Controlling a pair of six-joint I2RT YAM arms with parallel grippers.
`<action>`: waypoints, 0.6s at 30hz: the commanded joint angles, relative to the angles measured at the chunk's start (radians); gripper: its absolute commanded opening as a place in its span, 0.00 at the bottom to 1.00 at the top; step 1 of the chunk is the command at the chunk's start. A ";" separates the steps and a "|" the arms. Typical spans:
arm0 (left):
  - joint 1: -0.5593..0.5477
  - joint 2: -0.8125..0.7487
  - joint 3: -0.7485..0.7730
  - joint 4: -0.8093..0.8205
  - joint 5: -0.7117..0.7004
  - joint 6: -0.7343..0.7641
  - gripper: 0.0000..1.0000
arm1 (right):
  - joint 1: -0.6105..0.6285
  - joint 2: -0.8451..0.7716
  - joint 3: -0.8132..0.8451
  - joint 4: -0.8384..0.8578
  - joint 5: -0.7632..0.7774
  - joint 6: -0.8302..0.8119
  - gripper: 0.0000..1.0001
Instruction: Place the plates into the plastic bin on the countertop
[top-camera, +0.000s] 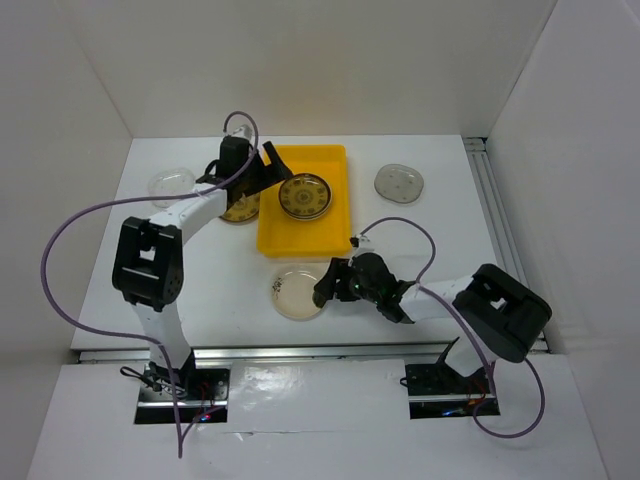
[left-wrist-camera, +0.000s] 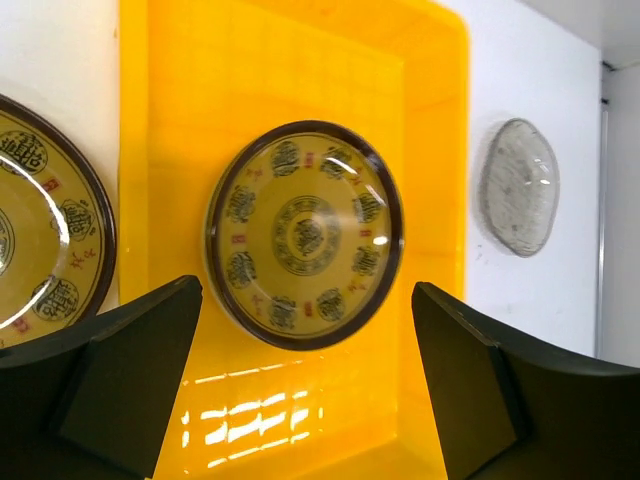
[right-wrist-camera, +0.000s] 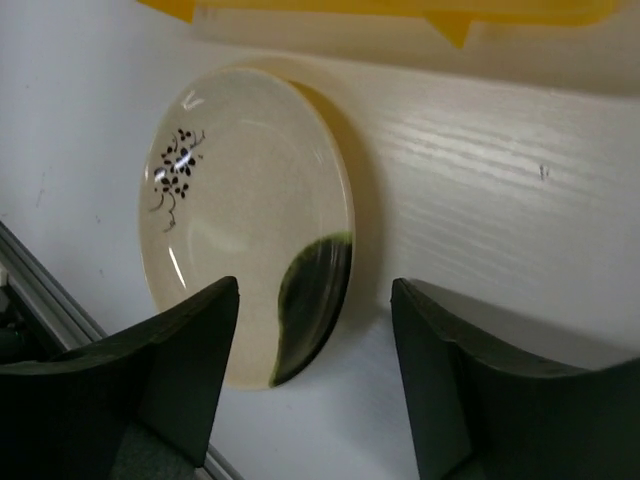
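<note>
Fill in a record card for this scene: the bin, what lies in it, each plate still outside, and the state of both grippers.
container: yellow plastic bin on the white countertop
in bin: one gold-brown patterned plate
left of bin: second gold-brown plate, partly under the left arm; clear glassy plate farther left
right of bin: grey plate
near side of bin: cream plate with black patch
left gripper: open, above the bin, holding nothing
right gripper: open, at the cream plate, not gripping it
plates left to place: four
</note>
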 joint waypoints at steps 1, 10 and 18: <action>-0.029 -0.115 0.003 -0.012 -0.036 0.031 1.00 | -0.001 0.072 0.032 -0.017 0.036 0.026 0.67; -0.058 -0.338 -0.012 -0.173 -0.105 0.031 1.00 | -0.001 0.137 0.052 -0.074 0.067 0.080 0.12; -0.070 -0.700 -0.247 -0.294 -0.280 -0.034 1.00 | 0.029 -0.018 0.115 -0.253 0.030 0.080 0.00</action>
